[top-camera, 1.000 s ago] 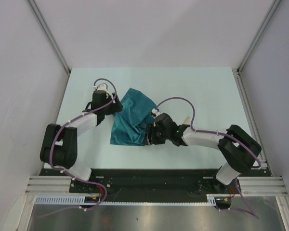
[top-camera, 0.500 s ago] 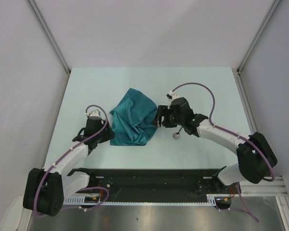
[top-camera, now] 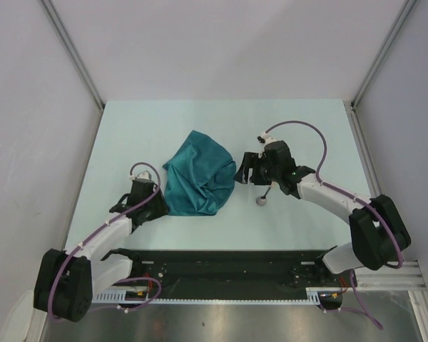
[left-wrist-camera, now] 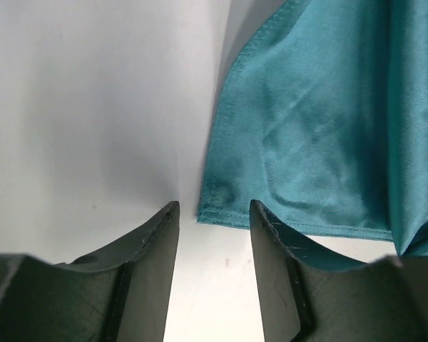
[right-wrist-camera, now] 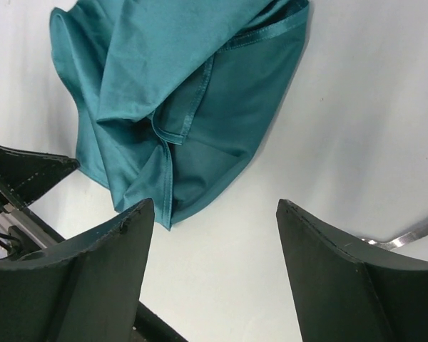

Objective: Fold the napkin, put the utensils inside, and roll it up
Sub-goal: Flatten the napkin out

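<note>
On tabletop (top-camera: 307,128), crumpled satiny teal napkin (top-camera: 197,174) — left hand (left-wrist-camera: 214,205) part-open, right hand (right-wrist-camera: 214,203) wide, both empty

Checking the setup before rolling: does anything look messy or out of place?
Yes. The napkin is a rumpled heap, its layers bunched unevenly rather than neatly folded. The spoon lies outside it on the table, to its right, partly under the right arm.

A pale mint table (top-camera: 299,128) fills the middle of the top view. A teal napkin (top-camera: 197,179) lies crumpled on it, just left of centre. A small spoon (top-camera: 262,201) lies just right of the napkin, apart from it, bowl toward the frame's bottom.
</note>
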You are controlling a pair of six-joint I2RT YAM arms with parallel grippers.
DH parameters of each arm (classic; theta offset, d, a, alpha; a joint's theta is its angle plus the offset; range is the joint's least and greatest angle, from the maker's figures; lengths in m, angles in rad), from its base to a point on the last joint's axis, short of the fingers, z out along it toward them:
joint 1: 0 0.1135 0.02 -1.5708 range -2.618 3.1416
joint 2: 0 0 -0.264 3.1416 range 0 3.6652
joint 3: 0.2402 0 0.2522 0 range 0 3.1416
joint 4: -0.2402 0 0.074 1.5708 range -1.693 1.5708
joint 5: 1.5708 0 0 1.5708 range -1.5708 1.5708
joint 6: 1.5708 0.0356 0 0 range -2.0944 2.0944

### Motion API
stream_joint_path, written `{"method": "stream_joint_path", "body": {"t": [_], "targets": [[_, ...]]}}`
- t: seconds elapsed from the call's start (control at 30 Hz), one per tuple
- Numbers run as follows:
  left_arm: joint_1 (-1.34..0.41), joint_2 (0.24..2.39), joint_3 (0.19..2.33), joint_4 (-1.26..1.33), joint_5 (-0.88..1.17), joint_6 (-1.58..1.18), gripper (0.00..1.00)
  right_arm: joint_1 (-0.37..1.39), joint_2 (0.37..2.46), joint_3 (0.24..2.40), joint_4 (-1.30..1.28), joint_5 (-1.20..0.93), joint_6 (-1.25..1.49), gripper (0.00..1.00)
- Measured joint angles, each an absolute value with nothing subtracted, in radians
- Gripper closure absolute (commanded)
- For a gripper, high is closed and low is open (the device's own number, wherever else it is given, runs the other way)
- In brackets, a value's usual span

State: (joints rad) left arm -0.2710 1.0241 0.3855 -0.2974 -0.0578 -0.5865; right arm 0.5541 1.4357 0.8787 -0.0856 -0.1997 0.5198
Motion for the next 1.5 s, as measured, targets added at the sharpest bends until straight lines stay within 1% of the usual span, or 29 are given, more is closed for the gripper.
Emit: {"method": "stream_joint_path", "body": {"t": [0.2,0.3,0.4,0.43,0.47,0.5,0.57,0.6,0.93,1.2,1.23,1.3,1.4,1.43,1.5], "targets": [[-0.29,1.054,0.387,-0.256,-0.057,-0.588,0.51,0.554,1.483,0.888,-0.08,-0.223,0.514,0.25],[-0.297,1.077,0.395,-0.24,-0.06,-0.587,0.56,0.554,1.504,0.903,-0.074,-0.229,0.511,0.25],[-0.304,1.103,0.406,-0.228,-0.074,-0.589,0.67,0.558,1.552,0.942,-0.07,-0.23,0.499,0.25],[-0.307,1.114,0.408,-0.223,-0.08,-0.588,0.74,0.562,1.574,0.959,-0.073,-0.227,0.494,0.25],[-0.308,1.117,0.41,-0.221,-0.081,-0.59,0.77,0.565,1.593,0.976,-0.075,-0.224,0.49,0.25],[-0.31,1.122,0.41,-0.22,-0.086,-0.593,0.84,0.572,1.618,1.0,-0.082,-0.217,0.482,0.25],[-0.312,1.137,0.417,-0.22,-0.094,-0.595,0.92,0.594,1.669,1.049,-0.097,-0.202,0.466,0.25],[-0.313,1.145,0.422,-0.22,-0.095,-0.594,1.0,0.607,1.692,1.073,-0.102,-0.195,0.458,0.25],[-0.318,1.14,0.42,-0.216,-0.093,-0.595,1.0,0.711,1.844,1.199,-0.128,-0.181,0.405,0.32],[-0.319,1.013,0.381,-0.314,-0.098,-0.604,1.0,0.752,1.953,1.274,-0.171,-0.163,0.364,0.37],[-0.319,1.0,0.381,-0.324,-0.1,-0.604,1.0,0.755,1.963,1.281,-0.176,-0.162,0.361,0.41],[-0.319,0.979,0.381,-0.34,-0.102,-0.604,1.0,0.757,1.979,1.296,-0.182,-0.161,0.358,0.46],[-0.319,0.964,0.381,-0.358,-0.102,-0.604,1.0,0.759,2.0,1.318,-0.191,-0.162,0.348,0.63],[-0.319,0.961,0.381,-0.362,-0.102,-0.604,1.0,0.759,2.005,1.324,-0.191,-0.163,0.345,0.76],[-0.319,0.954,0.381,-0.369,-0.102,-0.604,1.0,0.759,2.015,1.333,-0.194,-0.165,0.338,0.86]]}}
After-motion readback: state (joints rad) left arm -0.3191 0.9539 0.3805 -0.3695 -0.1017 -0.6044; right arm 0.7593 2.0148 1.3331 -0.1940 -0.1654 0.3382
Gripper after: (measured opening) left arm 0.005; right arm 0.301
